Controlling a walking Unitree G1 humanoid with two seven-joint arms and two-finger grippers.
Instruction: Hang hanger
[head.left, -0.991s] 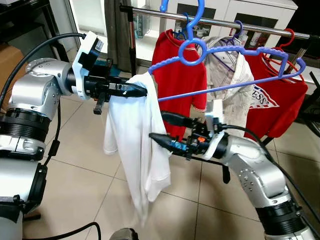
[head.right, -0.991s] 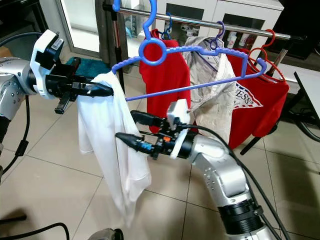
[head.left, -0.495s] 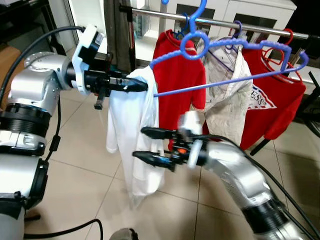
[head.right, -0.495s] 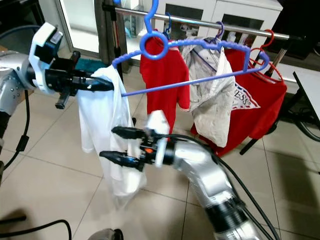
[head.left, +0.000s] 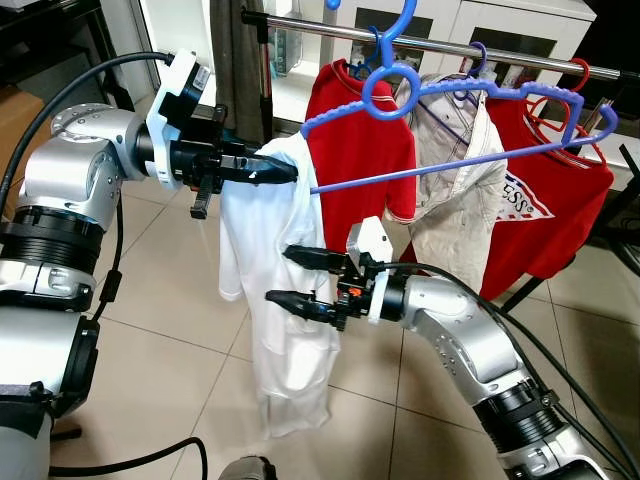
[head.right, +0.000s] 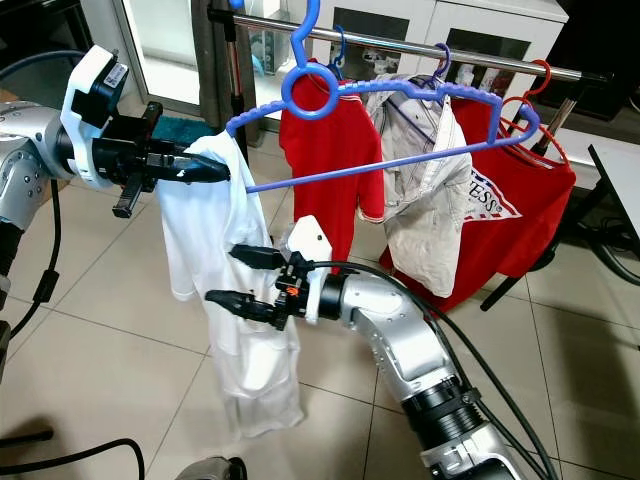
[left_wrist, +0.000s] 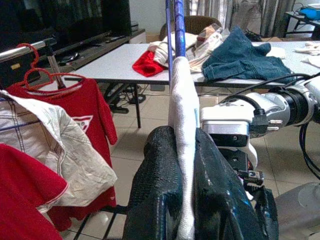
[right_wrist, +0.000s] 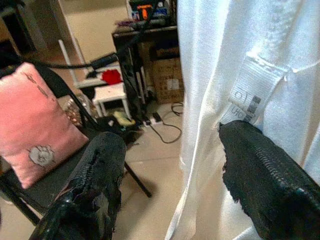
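Pinching the white shirt (head.left: 280, 300) and the hanger (head.left: 450, 125) end together, left gripper (head.left: 270, 171) sits upper left of frame. Hanger's long axis runs from there up and right across the frame, hook (head.left: 395, 40) close by the rail (head.left: 450, 45), apparently not yet over it. Right gripper (head.left: 290, 280), fingers spread, sits mid-frame against the hanging cloth, lower than the hanger, so left is the nearer arm.

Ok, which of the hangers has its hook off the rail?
The big blue hanger carrying the white shirt; the left pincer holds its end, while the red one hooks the rail.
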